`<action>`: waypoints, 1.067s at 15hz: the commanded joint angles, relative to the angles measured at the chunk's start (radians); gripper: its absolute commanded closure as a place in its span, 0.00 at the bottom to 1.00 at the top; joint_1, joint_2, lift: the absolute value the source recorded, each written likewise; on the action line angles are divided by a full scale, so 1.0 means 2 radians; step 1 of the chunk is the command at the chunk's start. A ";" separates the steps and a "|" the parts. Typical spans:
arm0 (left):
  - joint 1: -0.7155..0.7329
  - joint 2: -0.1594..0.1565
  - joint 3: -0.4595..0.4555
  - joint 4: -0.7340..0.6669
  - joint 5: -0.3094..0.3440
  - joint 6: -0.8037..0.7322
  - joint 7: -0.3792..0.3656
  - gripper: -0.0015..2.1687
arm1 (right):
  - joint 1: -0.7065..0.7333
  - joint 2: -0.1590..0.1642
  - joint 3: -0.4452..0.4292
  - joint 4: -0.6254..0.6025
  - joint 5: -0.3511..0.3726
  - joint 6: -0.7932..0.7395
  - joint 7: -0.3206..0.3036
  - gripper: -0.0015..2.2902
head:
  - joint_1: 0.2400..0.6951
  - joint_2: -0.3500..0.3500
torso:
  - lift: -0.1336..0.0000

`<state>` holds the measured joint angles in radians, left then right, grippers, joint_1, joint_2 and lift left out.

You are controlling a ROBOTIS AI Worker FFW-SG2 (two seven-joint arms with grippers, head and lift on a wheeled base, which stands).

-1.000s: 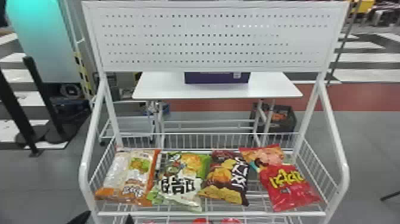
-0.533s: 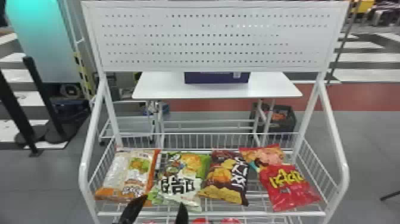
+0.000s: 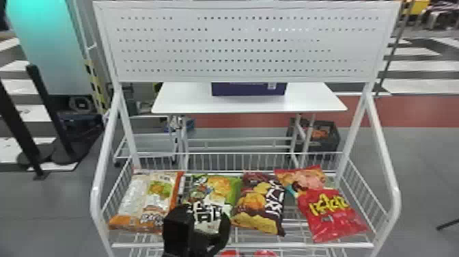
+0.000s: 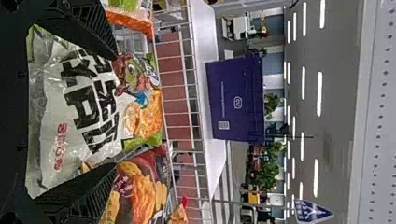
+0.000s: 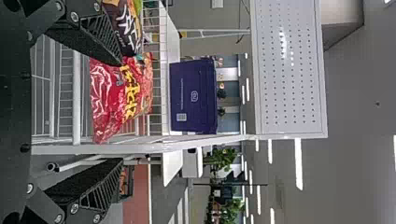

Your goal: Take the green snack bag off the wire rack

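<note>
well, leans in from the bottom edge of the head view with the left gripper (image 3: 204,213), low over the front of the wire rack (image 3: 307,245). holds its two black fingers wide apart, one to each side of the green snack bag (image 3: 213,196); cannot tell whether either touches the wrapper. points the right gripper (image 5: 122,112) toward the rack too, seen in the right wrist view, also spread, with nothing gripped.

has the green snack bag lying on the rack's wire shelf, between an orange-and-white bag (image 3: 140,196) on the left and a brown bag (image 3: 254,203) on the right. farther right, shows a red bag (image 3: 328,218) partly over a pink-and-orange bag (image 3: 305,177).

rises behind the snacks to a white perforated panel (image 3: 239,51), mounted across the top of the rack. gives way beyond to a white table (image 3: 188,100) bearing a dark purple box (image 3: 247,89), with a dark crate (image 3: 333,138) below and to the right. runs off into grey floor (image 3: 423,164) crossed by a red strip (image 3: 409,111), with black posts (image 3: 51,112) at left near a teal-lit panel (image 3: 44,44). opens overhead, in the left wrist view, onto long ceiling lights (image 4: 320,93).
</note>
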<state>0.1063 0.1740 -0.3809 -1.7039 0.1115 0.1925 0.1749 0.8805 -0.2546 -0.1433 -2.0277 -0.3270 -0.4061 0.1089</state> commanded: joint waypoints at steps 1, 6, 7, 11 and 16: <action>-0.026 -0.006 -0.003 0.030 0.002 0.014 0.000 0.04 | 0.000 0.000 -0.001 0.001 0.000 0.000 0.000 0.08 | 0.57 0.50 | 1.00; -0.056 -0.010 -0.010 0.068 -0.001 0.025 0.000 0.06 | 0.002 0.000 -0.002 0.001 0.000 0.000 0.000 0.08 | 0.57 0.50 | 1.00; -0.059 -0.010 -0.009 0.069 -0.001 0.032 0.000 0.07 | 0.002 0.000 -0.001 0.001 0.000 0.000 0.000 0.08 | 0.57 0.50 | 1.00; -0.065 -0.011 -0.010 0.069 -0.003 0.068 0.001 0.31 | 0.002 0.000 -0.001 0.001 0.000 0.000 0.000 0.08 | 0.57 0.50 | 1.00; -0.052 -0.009 -0.004 0.057 0.000 0.072 0.006 0.74 | 0.000 -0.001 0.000 0.001 0.000 0.000 0.000 0.08 | 0.57 0.50 | 1.00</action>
<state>-0.0092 0.1554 -0.3964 -1.5790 0.1111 0.3399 0.1868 0.8809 -0.2558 -0.1442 -2.0259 -0.3271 -0.4056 0.1089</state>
